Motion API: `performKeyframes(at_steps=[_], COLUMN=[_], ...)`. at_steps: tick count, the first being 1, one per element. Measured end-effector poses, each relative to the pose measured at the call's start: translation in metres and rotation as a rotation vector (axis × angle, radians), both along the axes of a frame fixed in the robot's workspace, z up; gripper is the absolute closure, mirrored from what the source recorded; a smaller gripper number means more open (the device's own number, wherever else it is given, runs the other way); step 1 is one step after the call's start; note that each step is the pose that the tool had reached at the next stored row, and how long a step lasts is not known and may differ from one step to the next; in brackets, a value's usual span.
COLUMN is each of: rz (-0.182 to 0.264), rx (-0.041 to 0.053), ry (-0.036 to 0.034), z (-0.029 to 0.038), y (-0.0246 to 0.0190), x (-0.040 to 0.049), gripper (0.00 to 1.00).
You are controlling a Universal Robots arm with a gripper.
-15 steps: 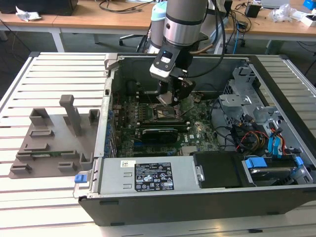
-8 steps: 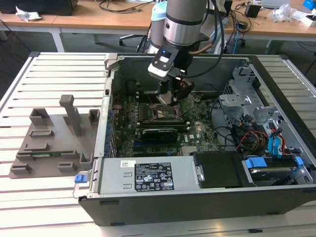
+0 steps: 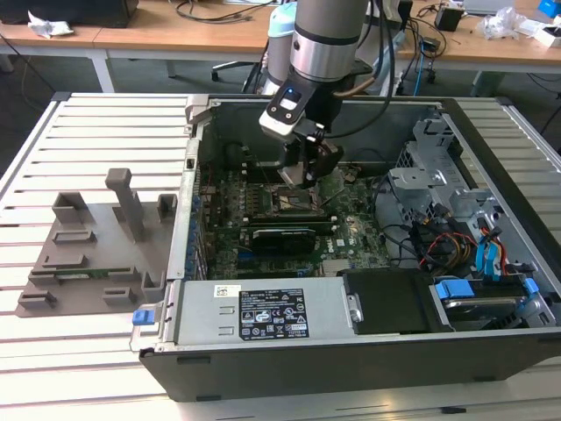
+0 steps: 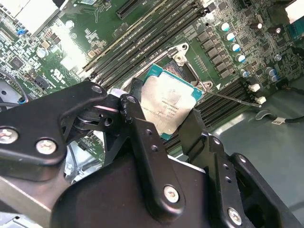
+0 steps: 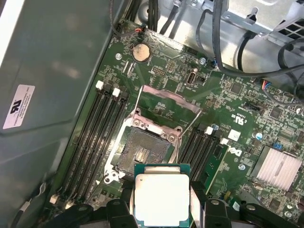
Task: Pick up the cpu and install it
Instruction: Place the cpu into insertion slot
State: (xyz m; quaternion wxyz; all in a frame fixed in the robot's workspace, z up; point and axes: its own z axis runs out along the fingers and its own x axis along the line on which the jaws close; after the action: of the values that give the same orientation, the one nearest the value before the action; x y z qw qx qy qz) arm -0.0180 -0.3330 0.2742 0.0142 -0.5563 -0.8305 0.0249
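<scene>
Inside the dark-grey metal computer case (image 3: 263,373) — pick-up made, seating pending

Within that case the black two-fingered gripper (image 5: 161,205) has its fingers closed against two opposite edges of the small flat square cpu (image 5: 161,198) with the silvery-white metal top. It holds the cpu just above the green motherboard (image 5: 223,109), near the black square socket (image 5: 142,152), whose metal load frame (image 5: 161,93) stands raised. I judge this the placing step. Seating calls for squaring the cpu with the socket and a level, gentle descent — the contacts look delicate. The case rests on a white slatted table (image 3: 88,123), with a grey moulded fixture (image 3: 88,246) on the exterior view's left. Wooden desks (image 3: 175,35) stand behind.
</scene>
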Motion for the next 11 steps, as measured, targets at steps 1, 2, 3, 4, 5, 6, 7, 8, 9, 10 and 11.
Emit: performKeyframes(at_steps=[1, 2, 3, 4, 5, 6, 7, 8, 9, 10, 11], rz=[-0.004, -0.011, -0.017, -0.022, -0.030, -0.039, -0.047, -0.056, -0.064, -0.070, -0.075], rx=[0.0000, 0.0000, -0.0001, 0.0000, 0.0000, 0.0000, -0.0001, 0.0000, -0.0001, 0.0000, 0.0000], ry=[0.0000, 0.0000, 0.0000, 0.0000, 0.0000, 0.0000, 0.0001, 0.0000, 0.0000, 0.0000, 0.0000], z=[0.0000, 0.0000, 0.0000, 0.0000, 0.0000, 0.0000, 0.0000, 0.0000, 0.0000, 0.0000, 0.0000], y=[0.0000, 0.0000, 0.0000, 0.0000, 0.0000, 0.0000, 0.0000, 0.0000, 0.0000, 0.0000, 0.0000], x=[0.0000, 0.0000, 0.0000, 0.0000, 0.0000, 0.0000, 0.0000, 0.0000, 0.0000, 0.0000, 0.0000], gripper=[0.45, 0.45, 0.45, 0.45, 0.45, 0.45, 0.45, 0.45, 0.45, 0.45, 0.45])
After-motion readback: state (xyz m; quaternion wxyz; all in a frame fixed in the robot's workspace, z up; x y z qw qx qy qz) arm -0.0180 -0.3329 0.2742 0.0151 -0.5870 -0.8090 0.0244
